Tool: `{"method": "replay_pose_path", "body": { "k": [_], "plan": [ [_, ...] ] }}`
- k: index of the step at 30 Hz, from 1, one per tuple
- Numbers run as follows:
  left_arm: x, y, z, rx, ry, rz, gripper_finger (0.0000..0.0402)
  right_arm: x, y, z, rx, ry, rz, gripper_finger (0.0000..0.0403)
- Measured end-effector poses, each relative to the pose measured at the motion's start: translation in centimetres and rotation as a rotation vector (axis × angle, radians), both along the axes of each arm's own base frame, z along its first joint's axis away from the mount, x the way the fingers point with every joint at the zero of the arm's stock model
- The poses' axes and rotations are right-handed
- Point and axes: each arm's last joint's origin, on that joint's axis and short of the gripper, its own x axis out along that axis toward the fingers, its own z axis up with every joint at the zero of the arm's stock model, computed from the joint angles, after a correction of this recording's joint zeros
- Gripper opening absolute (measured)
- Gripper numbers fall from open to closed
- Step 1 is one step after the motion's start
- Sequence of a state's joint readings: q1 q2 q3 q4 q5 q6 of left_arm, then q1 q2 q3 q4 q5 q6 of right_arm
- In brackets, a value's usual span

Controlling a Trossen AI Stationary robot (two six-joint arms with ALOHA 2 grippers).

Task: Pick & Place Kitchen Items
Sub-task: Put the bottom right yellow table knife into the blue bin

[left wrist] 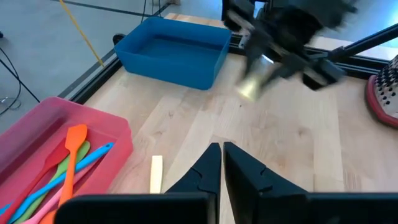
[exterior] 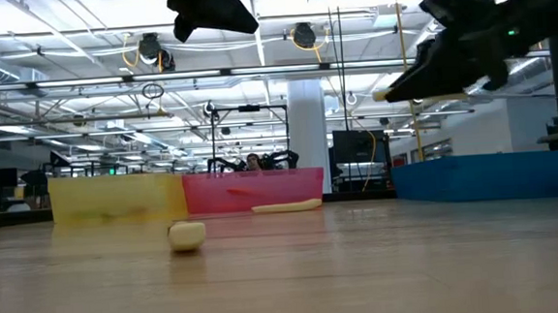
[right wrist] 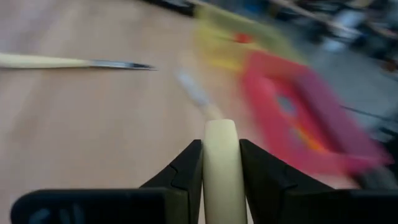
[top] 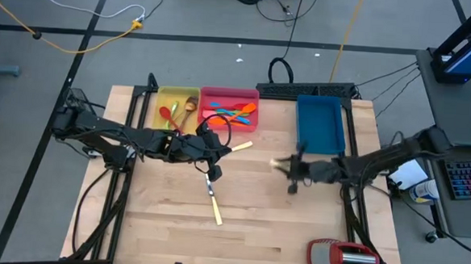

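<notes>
My right gripper (top: 292, 169) hovers over the table's middle right, in front of the blue tray (top: 321, 124), shut on a cream-handled knife (right wrist: 221, 158). My left gripper (left wrist: 222, 158) is shut on nothing above the table's middle, near the pink tray (top: 229, 107). That tray holds orange, blue, green and pink spatulas (left wrist: 71, 168). Spoons (top: 176, 113) lie in the yellow tray (top: 176, 101). One cream-handled knife (top: 214, 200) lies flat on the table's middle. Another one (top: 243, 146) lies by the pink tray's near corner. My right gripper pinches the knife's cream handle (right wrist: 221, 146) between its two fingers. The handle lies along the fingers, and its free end (top: 279, 163) sticks out toward the table's left. The knife is lifted clear of the table, roughly level (exterior: 421, 93). The blade is hidden by the gripper.
The three trays stand in a row along the far edge. A red-and-silver gadget (top: 342, 255) sits at the near right corner. Bare wood lies at the near left and between the arms. A black frame runs around the table.
</notes>
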State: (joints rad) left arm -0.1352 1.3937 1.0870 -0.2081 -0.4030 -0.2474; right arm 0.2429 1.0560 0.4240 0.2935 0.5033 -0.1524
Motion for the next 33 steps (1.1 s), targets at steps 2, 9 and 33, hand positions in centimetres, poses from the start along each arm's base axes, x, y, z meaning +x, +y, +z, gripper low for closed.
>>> {"method": "replay_pose_path", "body": {
  "k": [2, 9, 33],
  "plan": [
    [0.0, 0.0, 0.0, 0.0, 0.0, 0.0, 0.0025, -0.3, -1.5, 0.6, -0.024, -0.024, -0.109, 0.0083],
    [0.0, 0.0, 0.0, 0.0, 0.0, 0.0, 0.0026, -1.7, -7.1, 2.2, -0.07, -0.119, -0.549, 0.0083],
    [0.0, 0.0, 0.0, 0.005, 0.001, -0.003, 0.0026, -3.8, -17.8, -3.5, 0.132, 0.042, -1.068, 0.0084]
  ]
}}
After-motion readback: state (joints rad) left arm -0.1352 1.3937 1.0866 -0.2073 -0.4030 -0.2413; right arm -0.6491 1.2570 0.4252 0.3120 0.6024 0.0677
